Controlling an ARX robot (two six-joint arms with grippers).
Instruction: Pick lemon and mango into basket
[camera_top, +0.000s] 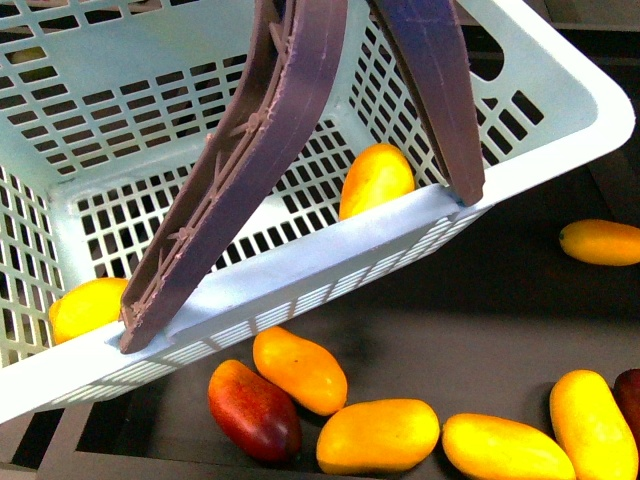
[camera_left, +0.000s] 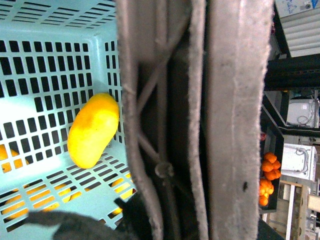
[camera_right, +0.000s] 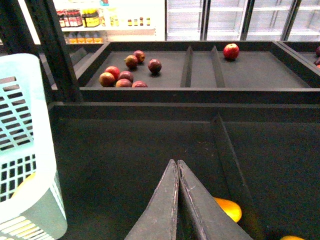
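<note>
The light teal basket (camera_top: 330, 255) hangs tilted and fills most of the front view, its two brownish-purple handles (camera_top: 255, 150) raised together. One yellow-orange mango (camera_top: 375, 178) lies inside against the near wall, seen also in the left wrist view as the mango (camera_left: 93, 130). A paler yellow fruit (camera_top: 88, 305) rests in the basket's left corner; I cannot tell whether it is the lemon. My left gripper is shut on the handles (camera_left: 235, 125), with only one dark finger (camera_left: 70, 225) showing. My right gripper (camera_right: 177, 163) is shut and empty over the dark shelf, beside the basket (camera_right: 30, 150).
Several loose mangoes (camera_top: 378, 435) and a dark red fruit (camera_top: 253, 410) lie on the dark shelf under the basket. A mango (camera_right: 227, 209) sits by a raised divider (camera_right: 230, 155). A farther bin (camera_right: 200, 92) holds red fruits (camera_right: 127, 70). Oranges (camera_left: 270, 165) sit off to one side.
</note>
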